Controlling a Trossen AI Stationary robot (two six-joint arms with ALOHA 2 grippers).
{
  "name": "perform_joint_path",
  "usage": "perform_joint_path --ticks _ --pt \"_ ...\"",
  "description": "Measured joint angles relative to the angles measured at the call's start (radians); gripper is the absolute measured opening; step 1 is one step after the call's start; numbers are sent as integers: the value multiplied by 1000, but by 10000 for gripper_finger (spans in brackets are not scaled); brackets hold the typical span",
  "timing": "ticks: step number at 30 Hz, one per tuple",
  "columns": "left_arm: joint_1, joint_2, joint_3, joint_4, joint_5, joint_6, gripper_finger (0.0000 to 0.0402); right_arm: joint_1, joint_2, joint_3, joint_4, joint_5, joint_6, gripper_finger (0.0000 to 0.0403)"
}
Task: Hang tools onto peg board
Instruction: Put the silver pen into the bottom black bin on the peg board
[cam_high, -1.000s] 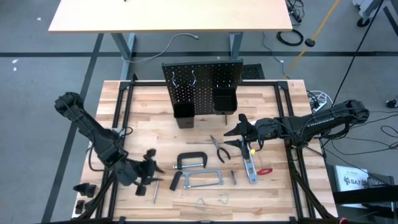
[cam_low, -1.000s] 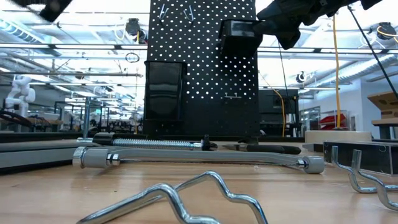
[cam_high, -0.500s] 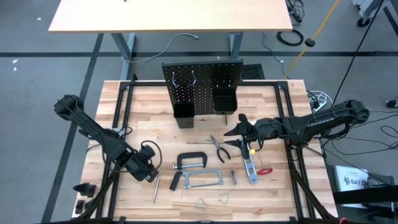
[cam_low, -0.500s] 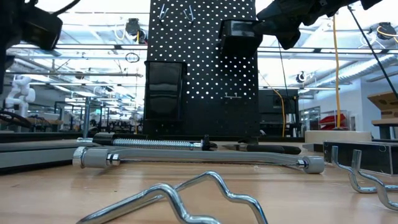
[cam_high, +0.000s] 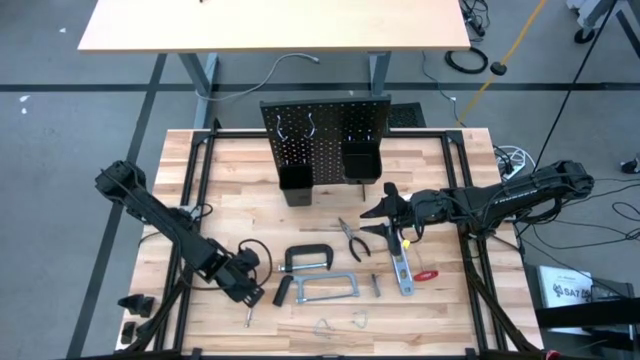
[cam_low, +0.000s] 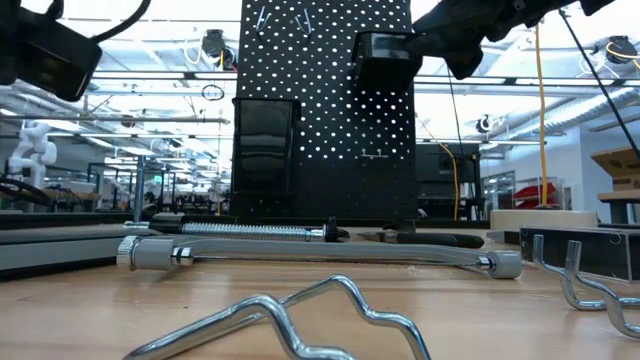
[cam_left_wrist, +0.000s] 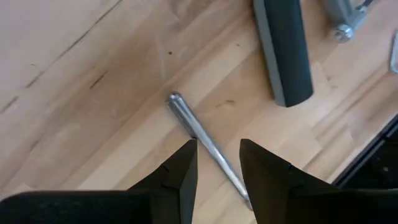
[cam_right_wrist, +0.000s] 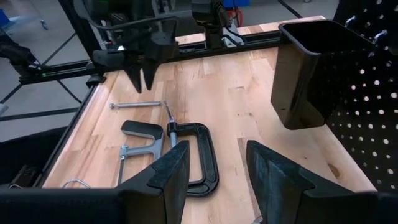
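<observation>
Tools lie scattered on the butcher-block table (cam_high: 215, 165) in front of our peg board (cam_high: 325, 130), which stands upright at the table's far edge with two black bins (cam_high: 359, 160) and some hooks on it, none carrying a tool. Taking the black C-clamp (cam_high: 310, 257) as our landmark: the grey hacksaw (cam_high: 325, 290) lies just beside it on the near side, the pliers (cam_high: 352, 238) lie beside it toward the right arm, and the grey level (cam_high: 400, 270) rests farther that way with a red-handled tool (cam_high: 425, 274) next to it. A thin silver rod (cam_left_wrist: 205, 144) lies on the wood to the clamp's left, past the hacksaw's dark handle. Our left gripper (cam_left_wrist: 216, 163) hangs directly over that rod, fingers set narrowly apart and holding nothing. Our right gripper (cam_right_wrist: 214, 163) waits beyond the pliers from the clamp, below the right bin, fingers likewise part-way apart and empty.
</observation>
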Motion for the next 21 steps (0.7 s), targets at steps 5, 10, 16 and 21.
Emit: perform_joint_path --ticks 5,10,16,21 --pt "-14 0 28 0 -11 -42 123 0 0 0 0 36 -17 153" --pt "-65 12 76 -7 -128 -98 123 9 0 0 -34 33 4 153" --pt "-156 80 176 -170 -190 -237 123 38 0 0 -86 31 74 153" --pt "-201 161 223 -223 -218 -363 123 62 0 0 -96 31 90 153"
